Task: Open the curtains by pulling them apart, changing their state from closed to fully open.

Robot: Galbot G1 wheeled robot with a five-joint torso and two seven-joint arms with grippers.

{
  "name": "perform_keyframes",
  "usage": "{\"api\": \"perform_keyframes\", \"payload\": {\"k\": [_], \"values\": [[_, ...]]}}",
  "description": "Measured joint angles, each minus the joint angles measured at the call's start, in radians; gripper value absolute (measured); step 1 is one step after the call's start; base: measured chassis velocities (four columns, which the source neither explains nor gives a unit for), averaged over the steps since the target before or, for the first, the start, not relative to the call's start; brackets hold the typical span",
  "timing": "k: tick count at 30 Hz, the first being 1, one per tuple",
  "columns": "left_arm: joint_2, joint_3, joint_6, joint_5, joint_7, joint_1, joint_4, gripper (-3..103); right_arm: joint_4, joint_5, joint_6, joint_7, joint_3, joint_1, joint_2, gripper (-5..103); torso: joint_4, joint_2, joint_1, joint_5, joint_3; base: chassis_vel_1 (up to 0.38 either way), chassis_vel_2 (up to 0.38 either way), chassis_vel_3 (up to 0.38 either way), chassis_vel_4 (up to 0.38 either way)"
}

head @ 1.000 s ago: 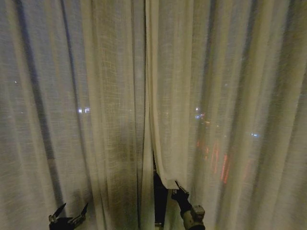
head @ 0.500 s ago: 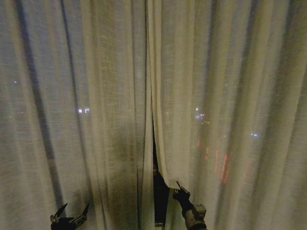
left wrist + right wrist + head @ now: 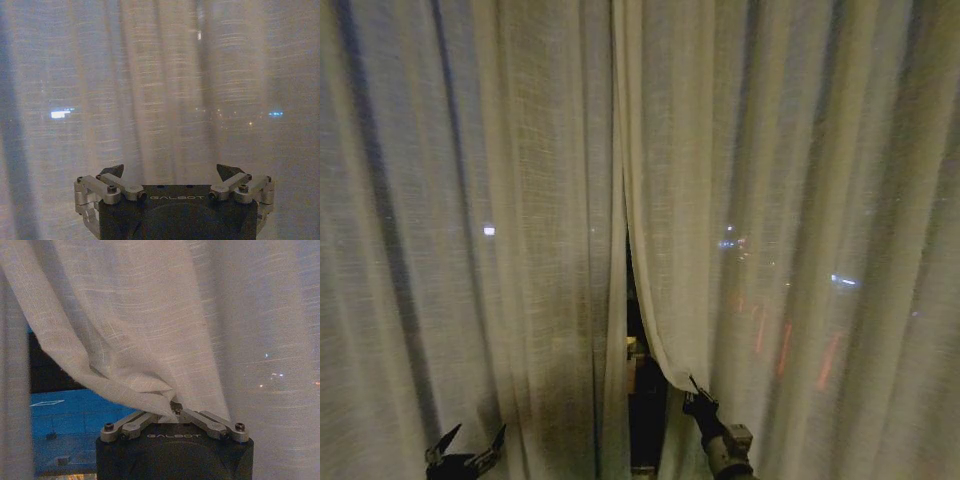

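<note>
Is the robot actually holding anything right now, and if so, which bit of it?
Yes. The right gripper is shut on the right curtain, pinching its inner edge low down, beside the gap. The left gripper is open, holding nothing.

Black gripper bodies, silver screwed linkages, white GALBOT lettering

Two curtains hang side by side, the left curtain (image 3: 470, 250) beside the right curtain (image 3: 790, 220), a narrow gap (image 3: 642, 400) between their lower inner edges. The right gripper (image 3: 696, 394), low beside that gap, pinches the right curtain's inner edge (fabric bunched in its jaws). The left gripper (image 3: 470, 445) sits spread before the left curtain's lower part.
</note>
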Motion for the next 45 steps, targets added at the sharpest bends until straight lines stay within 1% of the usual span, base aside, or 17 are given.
{"api": "perform_keyframes", "payload": {"k": [18,39,45], "values": [[0.004,0.004,-0.001,0.000,0.000,0.001,-0.001,100,0.027,0.002,0.002,-0.005,0.048,-0.045,0.000,0,0.0000,0.000,0.000,0.0001,0.000,-0.157,-0.152,0.155,0.150],[0.005,0.007,-0.005,-0.001,0.001,-0.003,0.012,100,0.023,0.000,0.003,-0.006,0.045,-0.040,0.000,0,-0.0002,0.000,0.000,0.0002,0.000,-0.187,-0.185,0.180,0.183],[0.007,0.004,-0.005,-0.001,0.001,-0.005,0.012,100,0.010,0.000,0.003,-0.010,0.046,-0.029,0.000,0,0.0002,0.000,0.000,-0.0002,0.000,-0.161,-0.162,0.161,0.160]]}}
